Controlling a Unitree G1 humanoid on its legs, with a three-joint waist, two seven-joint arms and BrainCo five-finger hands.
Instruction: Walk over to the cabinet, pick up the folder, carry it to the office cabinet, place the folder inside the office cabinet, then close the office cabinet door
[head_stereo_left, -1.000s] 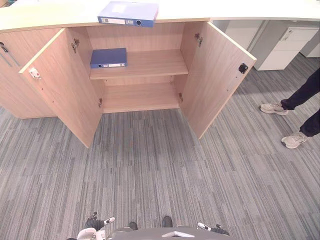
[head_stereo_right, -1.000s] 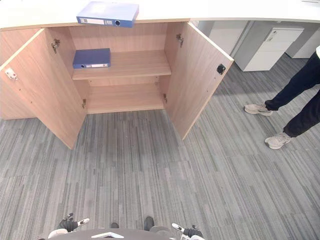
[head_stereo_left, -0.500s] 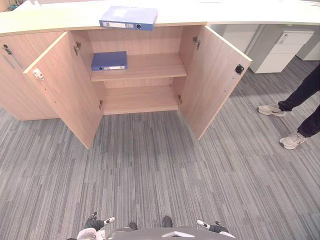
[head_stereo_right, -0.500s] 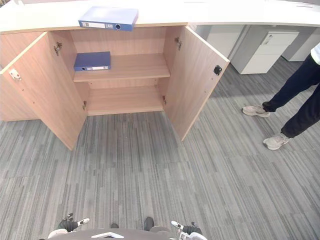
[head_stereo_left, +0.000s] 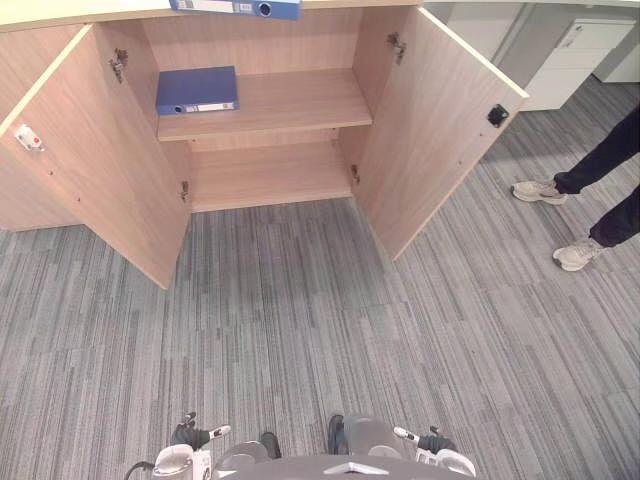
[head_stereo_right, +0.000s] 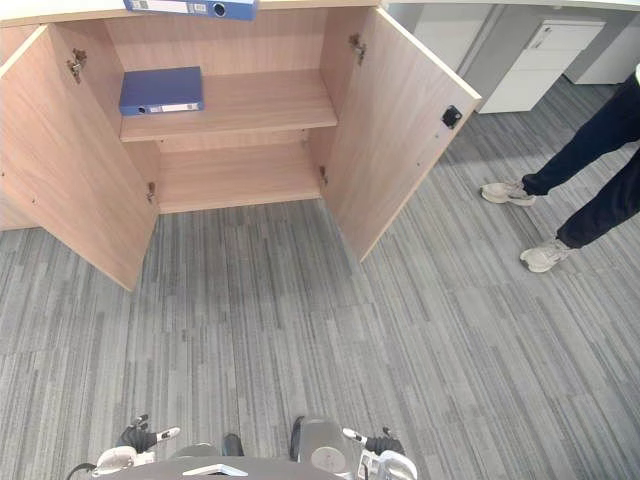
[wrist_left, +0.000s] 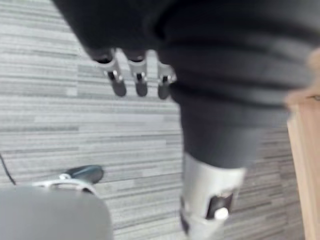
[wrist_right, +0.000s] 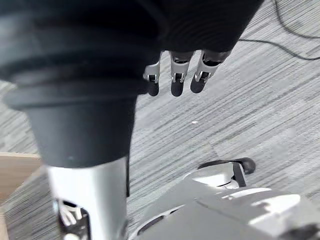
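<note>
A blue folder (head_stereo_left: 236, 8) lies on the top of the wooden cabinet (head_stereo_left: 270, 175), at the upper edge of the eye views. A second blue folder (head_stereo_left: 197, 90) lies flat on the left of the upper shelf inside. Both cabinet doors stand wide open. My left hand (head_stereo_left: 190, 437) and right hand (head_stereo_left: 425, 440) hang low at my sides, far from the cabinet. In the wrist views, the left hand's fingers (wrist_left: 135, 80) and the right hand's fingers (wrist_right: 175, 75) hang relaxed over the carpet and hold nothing.
The left door (head_stereo_left: 90, 170) and right door (head_stereo_left: 440, 120) jut out over the grey striped carpet (head_stereo_left: 300, 320). A person's legs and pale shoes (head_stereo_left: 575, 255) stand at the right. A white drawer unit (head_stereo_left: 575, 60) stands at the back right.
The whole picture has shifted: the cabinet now sits higher and looks nearer, with the top folder cut by the upper edge. Both hands still hang at my sides.
</note>
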